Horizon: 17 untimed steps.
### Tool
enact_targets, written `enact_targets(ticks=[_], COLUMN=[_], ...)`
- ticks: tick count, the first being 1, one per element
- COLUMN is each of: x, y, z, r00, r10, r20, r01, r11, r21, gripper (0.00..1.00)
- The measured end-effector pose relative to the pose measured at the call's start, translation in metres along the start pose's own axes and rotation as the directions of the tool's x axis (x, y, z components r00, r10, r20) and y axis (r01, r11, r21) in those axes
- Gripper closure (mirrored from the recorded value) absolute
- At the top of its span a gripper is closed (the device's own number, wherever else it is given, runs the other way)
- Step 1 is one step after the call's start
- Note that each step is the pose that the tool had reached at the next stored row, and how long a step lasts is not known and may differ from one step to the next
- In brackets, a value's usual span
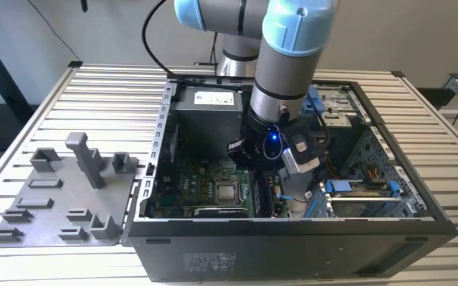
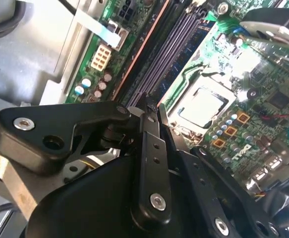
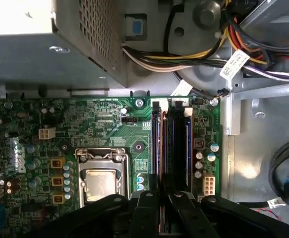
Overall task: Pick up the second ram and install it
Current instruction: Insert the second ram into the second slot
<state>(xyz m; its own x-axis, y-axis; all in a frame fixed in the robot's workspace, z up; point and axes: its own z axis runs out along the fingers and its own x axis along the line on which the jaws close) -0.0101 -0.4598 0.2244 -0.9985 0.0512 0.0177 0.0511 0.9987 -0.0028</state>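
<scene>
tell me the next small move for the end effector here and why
Probably a slow, straight press down. The end effector sits right over the memory slots beside the processor socket, and the second ram shows as a thin edge lined up along them; whether it is seated cannot be told.

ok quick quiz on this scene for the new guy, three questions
1. True or false: the end effector hangs over the grey tray outside the computer case.
2. In the first wrist view, what sits on the far side of the memory slots from the processor? A) a small white connector B) a fan C) a coin battery
3. Fill in: the light glowing near the arm's wrist in the exterior view is ____.

Key: 1 false, it is inside the case over the memory slots; 2 A; 3 blue.
</scene>
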Motion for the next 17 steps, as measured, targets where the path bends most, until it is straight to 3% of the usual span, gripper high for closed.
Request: enact_targets(ticks=[17], x=[-0.0008], y=[-0.0012], z=[0.0027], r00=[0.9998], r10=[0.019], r20=[-0.0007], r01=[-0.019], r11=[0.9998], r21=[-0.0001], gripper=[0.86])
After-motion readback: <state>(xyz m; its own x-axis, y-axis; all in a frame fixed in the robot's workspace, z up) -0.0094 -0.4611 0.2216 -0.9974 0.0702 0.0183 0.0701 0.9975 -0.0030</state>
